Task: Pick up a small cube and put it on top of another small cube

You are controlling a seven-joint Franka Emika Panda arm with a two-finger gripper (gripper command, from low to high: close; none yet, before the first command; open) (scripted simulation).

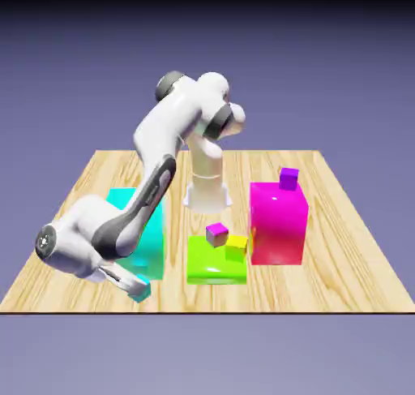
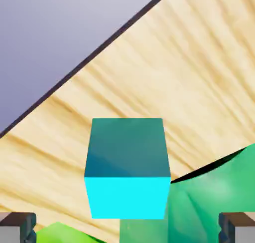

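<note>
Your end effector [image 1: 136, 289] sits low by the table's [image 1: 340, 280] near edge at the exterior view's left, fingers [image 2: 17, 226] spread wide. The small cube [image 2: 127, 167] lies between them on the wood, ungripped. The large cyan block [image 1: 150, 239] crowds just behind; open wood lies rightward.

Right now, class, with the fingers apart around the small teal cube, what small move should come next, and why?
Probably close the end effector. In the hand view the teal cube sits centred between the two fingertips, which stand apart, clear of its sides, so nothing grips it yet.
</note>
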